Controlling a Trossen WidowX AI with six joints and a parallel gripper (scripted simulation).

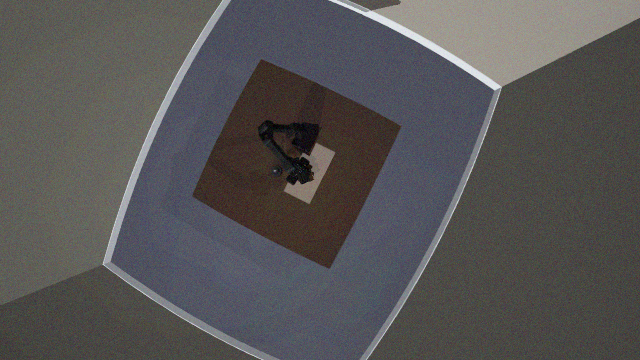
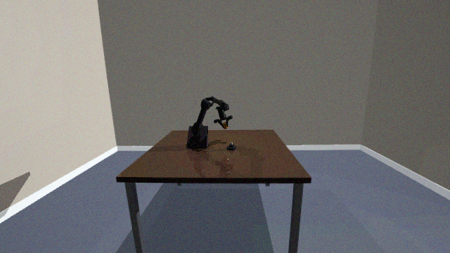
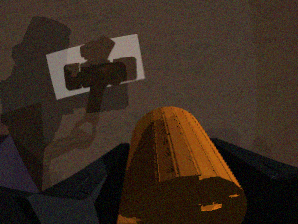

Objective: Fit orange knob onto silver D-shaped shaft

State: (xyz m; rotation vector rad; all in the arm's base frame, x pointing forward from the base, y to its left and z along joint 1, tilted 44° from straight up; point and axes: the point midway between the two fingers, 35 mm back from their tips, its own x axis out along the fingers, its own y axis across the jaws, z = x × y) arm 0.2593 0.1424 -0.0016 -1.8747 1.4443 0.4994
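Observation:
The orange knob (image 2: 225,126) (image 3: 175,145) is held in my gripper (image 2: 225,124) (image 3: 169,149), which is shut on its ribbed sides. The knob is in the air, well above the table. In the wrist view its end face is in shadow at the bottom; I cannot make out the hole or its flat side. The round dark pedestal (image 1: 277,171) (image 2: 231,147) stands on the table with the small silver shaft (image 2: 231,143) upright on it. The knob is above and a little left of it in the exterior view. The pedestal does not show in the wrist view. The shaft's flat side is too small to tell.
A pale rectangle (image 1: 325,152) (image 3: 57,67) lies on the brown table (image 1: 240,105) (image 2: 169,169), partly under the arm in the top view. In the wrist view, the arm's shadow falls across it. The arm's dark base (image 2: 197,138) stands left of the pedestal in the exterior view.

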